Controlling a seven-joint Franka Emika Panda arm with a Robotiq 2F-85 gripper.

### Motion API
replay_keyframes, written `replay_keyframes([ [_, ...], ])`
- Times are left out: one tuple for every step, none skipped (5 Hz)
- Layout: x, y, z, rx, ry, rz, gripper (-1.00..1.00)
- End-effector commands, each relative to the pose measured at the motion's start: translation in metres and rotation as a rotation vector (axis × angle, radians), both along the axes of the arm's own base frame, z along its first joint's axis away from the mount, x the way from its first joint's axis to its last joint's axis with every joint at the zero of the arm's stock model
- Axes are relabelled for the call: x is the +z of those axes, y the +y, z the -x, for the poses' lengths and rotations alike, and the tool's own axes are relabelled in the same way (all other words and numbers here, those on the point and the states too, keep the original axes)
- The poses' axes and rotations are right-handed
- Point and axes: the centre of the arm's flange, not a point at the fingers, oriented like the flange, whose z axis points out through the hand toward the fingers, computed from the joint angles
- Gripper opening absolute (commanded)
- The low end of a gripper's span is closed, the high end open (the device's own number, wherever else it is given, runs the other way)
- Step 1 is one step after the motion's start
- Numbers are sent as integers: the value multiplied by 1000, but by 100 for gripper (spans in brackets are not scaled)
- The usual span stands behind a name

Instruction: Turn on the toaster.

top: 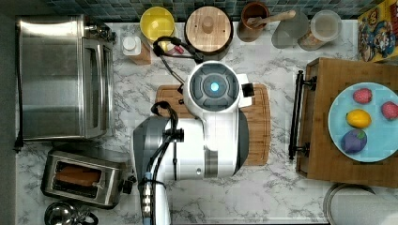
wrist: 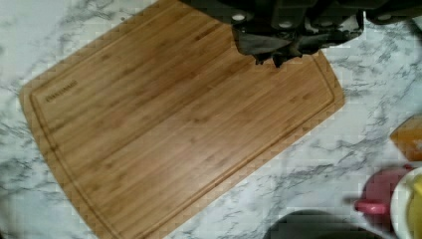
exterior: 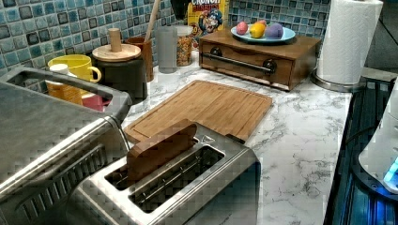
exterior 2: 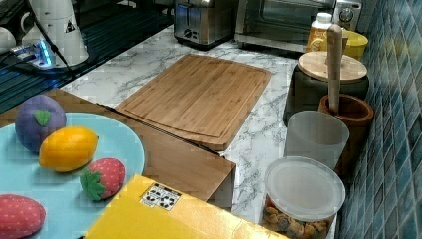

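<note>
We see the toaster (top: 84, 178) at the lower left of the top view, on the marble counter (top: 263, 197), just below the big toaster oven (top: 61, 77) and left of the arm's base. One brown slice (top: 77, 176) sits in a slot; in the left view it stands well proud of the top (exterior: 159, 147), tilted a bit. We read the black lever knob (top: 126, 185) on the toaster's end that faces the arm in the top view.

The arm (top: 206, 136) is above the bamboo cutting board (top: 260, 122), well apart from the toaster. In the wrist view we get the gripper (wrist: 278, 55) as a dark mass over the board's corner, touching nothing. Its fingers appear drawn together, with nothing between them.

Along the tiled back wall in the top view: yellow mug (top: 157, 23), dark canister with wooden lid (top: 209, 30), brown utensil pot (top: 253, 21), frosted cup (top: 288, 30), lidded cereal jar (top: 324, 28). On the top view's right, a wooden box (top: 324, 122) carries a blue plate (top: 371, 140) of toy fruit.
</note>
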Motion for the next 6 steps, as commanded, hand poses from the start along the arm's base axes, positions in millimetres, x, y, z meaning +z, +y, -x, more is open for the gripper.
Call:
replay_keyframes([
  [-13,87,80,306,35,-131,-100],
  [-31,106,93,390,67,-152,-100],
  [-52,126,116,469,131,-136,-100],
  [-71,148,129,550,191,-133,-100],
  [-76,165,158,632,180,-142,-100],
  [-83,181,175,705,183,-145,-100],
])
